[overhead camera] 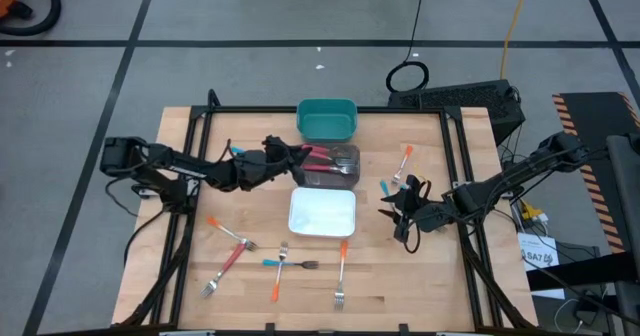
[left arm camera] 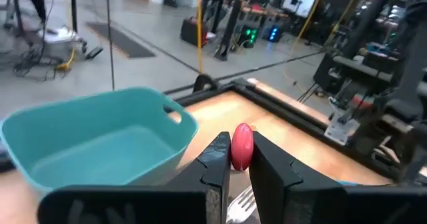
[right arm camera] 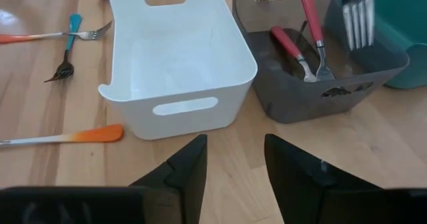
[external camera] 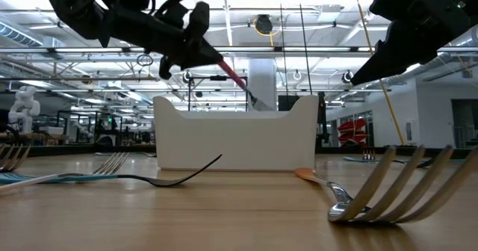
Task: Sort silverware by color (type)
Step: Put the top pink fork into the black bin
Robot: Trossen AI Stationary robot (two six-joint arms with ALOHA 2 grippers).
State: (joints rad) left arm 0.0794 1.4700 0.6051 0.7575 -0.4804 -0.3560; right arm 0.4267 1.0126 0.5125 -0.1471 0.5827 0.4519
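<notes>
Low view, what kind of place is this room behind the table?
Probably a robotics lab or industrial hall: exposed ceiling trusses with strip lighting, a white humanoid robot standing at the left, and equipment racks beyond.

We are looking straight down on a wooden table (overhead camera: 250,276) where three bins are sitting in a rough line down the middle: a teal bin (overhead camera: 327,118) at the far edge, a dark bin (overhead camera: 335,166) just beside it holding red-handled forks (overhead camera: 322,160), and a white bin (overhead camera: 322,213) nearer us. The left gripper (overhead camera: 280,150) is reaching over the dark bin's left edge, while the right gripper (overhead camera: 400,204) is hovering to the right of the white bin. Loose forks are lying about: a pink-handled fork (overhead camera: 223,270), an orange-handled fork (overhead camera: 341,271), a blue-handled fork (overhead camera: 290,264), and another orange-handled fork (overhead camera: 404,163) near the right side.
</notes>
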